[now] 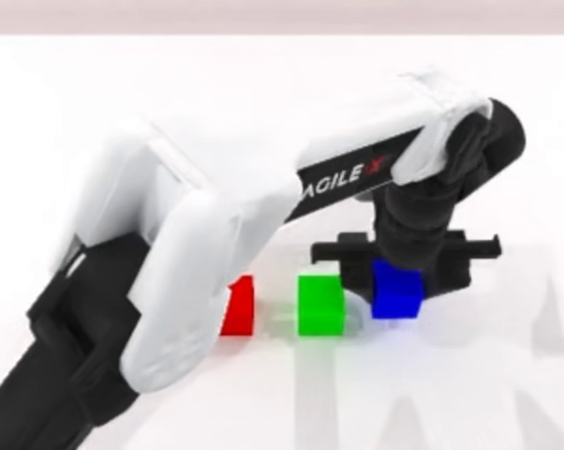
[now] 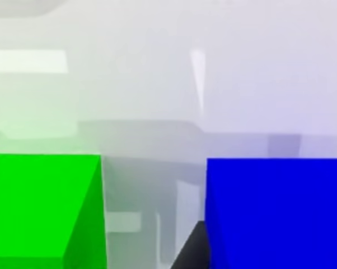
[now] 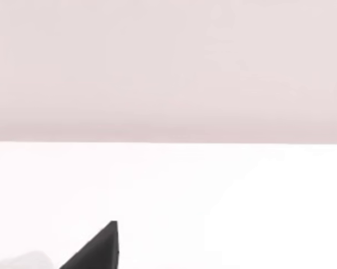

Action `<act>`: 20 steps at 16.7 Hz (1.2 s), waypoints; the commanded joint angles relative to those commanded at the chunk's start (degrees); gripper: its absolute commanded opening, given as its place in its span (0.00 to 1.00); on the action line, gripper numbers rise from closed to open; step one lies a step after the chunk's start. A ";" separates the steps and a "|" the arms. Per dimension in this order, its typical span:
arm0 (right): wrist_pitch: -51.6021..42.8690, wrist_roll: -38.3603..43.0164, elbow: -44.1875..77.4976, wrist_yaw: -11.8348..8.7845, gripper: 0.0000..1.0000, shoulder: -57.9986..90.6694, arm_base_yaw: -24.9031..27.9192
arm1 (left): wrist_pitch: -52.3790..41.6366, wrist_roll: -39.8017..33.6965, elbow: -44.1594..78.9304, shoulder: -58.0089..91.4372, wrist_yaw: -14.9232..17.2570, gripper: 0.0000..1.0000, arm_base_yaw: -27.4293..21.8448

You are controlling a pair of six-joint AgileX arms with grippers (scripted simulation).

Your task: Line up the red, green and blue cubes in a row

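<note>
Three cubes stand in a row across the table's middle in the top view. The red cube (image 1: 239,306) is leftmost and half hidden behind my left arm. The green cube (image 1: 319,305) is in the middle, and the blue cube (image 1: 397,300) is on the right, a small gap from the green. My left gripper (image 1: 394,277) reaches down from above and is shut on the blue cube. In the left wrist view a dark finger (image 2: 192,250) lies against the blue cube (image 2: 275,213), with the green cube (image 2: 40,204) beside it. My right gripper (image 3: 104,246) shows only in its own wrist view, over bare table.
My left arm (image 1: 198,253) stretches from the lower left across the table, covering the area left of the red cube. The white table (image 1: 507,375) reaches a pale back wall (image 1: 282,14) at the far edge.
</note>
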 joint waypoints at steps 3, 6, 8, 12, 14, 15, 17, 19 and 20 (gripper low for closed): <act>0.00 0.00 0.00 0.00 1.00 0.00 0.00 | 0.00 0.00 0.00 0.00 0.00 0.23 0.00; 0.00 0.00 0.00 0.00 1.00 0.00 0.00 | 0.00 0.00 0.00 0.00 0.00 0.45 0.00; 0.00 0.00 0.00 0.00 1.00 0.00 0.00 | 0.00 0.00 0.00 0.00 0.00 0.60 0.00; 0.00 0.00 0.00 0.00 1.00 0.00 0.00 | 0.00 0.00 0.00 0.00 0.00 0.90 0.00; 0.00 0.00 0.00 0.00 1.00 0.00 0.00 | 0.00 0.00 0.00 0.00 0.00 1.00 0.00; 0.00 0.00 0.00 0.00 1.00 0.00 0.00 | 0.00 0.00 0.00 0.00 0.00 1.00 0.00; 0.00 0.00 0.00 0.00 1.00 0.00 0.00 | 0.00 0.00 0.00 0.00 0.00 1.00 0.00; 0.00 0.00 0.00 0.00 1.00 0.00 0.00 | 0.00 0.00 0.00 0.00 0.00 1.00 0.00; 0.00 0.00 0.00 0.00 1.00 0.00 0.00 | 0.00 0.00 0.00 0.00 0.00 1.00 0.00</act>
